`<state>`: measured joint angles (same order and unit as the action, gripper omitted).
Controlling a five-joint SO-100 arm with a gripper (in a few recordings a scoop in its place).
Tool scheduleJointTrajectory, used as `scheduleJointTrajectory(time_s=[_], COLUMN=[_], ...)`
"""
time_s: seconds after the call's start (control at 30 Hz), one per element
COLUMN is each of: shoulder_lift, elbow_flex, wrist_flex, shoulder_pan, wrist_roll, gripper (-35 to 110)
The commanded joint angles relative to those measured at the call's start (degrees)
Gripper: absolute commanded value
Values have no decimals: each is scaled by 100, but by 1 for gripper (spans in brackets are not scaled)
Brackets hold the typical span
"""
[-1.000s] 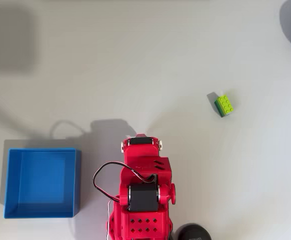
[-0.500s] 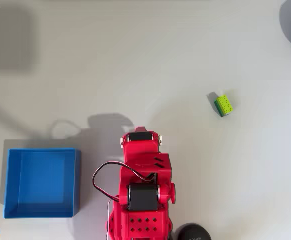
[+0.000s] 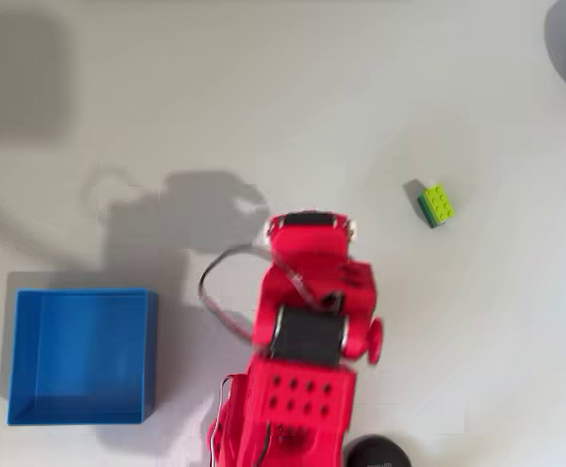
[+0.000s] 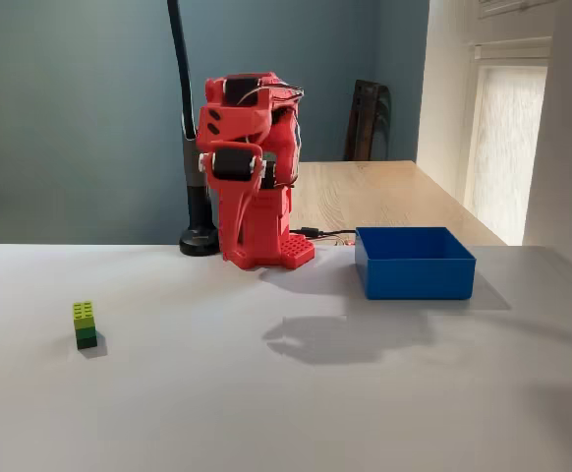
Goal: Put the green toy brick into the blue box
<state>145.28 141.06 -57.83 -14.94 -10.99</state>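
Brick (image 3: 436,205): right half of tabletop (image 3: 264,117) in overhead view, untouched, well apart from me. Box (image 3: 81,356): near lower-left edge, empty. My pincer: folded into my arm (image 4: 250,187); cannot tell its opening. Risk: small brick, an off-centre approach could topple it.

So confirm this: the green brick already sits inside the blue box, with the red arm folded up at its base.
Wrong on one point: the green toy brick lies on the bare table, well apart from the blue box, as the overhead view shows. The red arm is folded at its base.
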Motion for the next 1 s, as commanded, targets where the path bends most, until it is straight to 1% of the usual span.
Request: scheduleJointTrajectory(time_s=[0.0, 0.07, 0.17, 0.2, 0.43, 0.7, 0.97], shoulder_lift=[-932, -1336, -1881, -2048, -3182, -4342, -5203], elbow_flex=[-809, -993, -1336, -1459, -2127, -3226, -4289], wrist_flex=[-79, -79, -79, -79, -70, -70, -62], shoulder_pan=[-501, -729, -1099, -1178, -1670, -2162, -2496], wrist_roll=[-343, -290, 97, 149, 281, 896, 1169], gripper=[0, 3, 23, 26, 28, 26, 26])
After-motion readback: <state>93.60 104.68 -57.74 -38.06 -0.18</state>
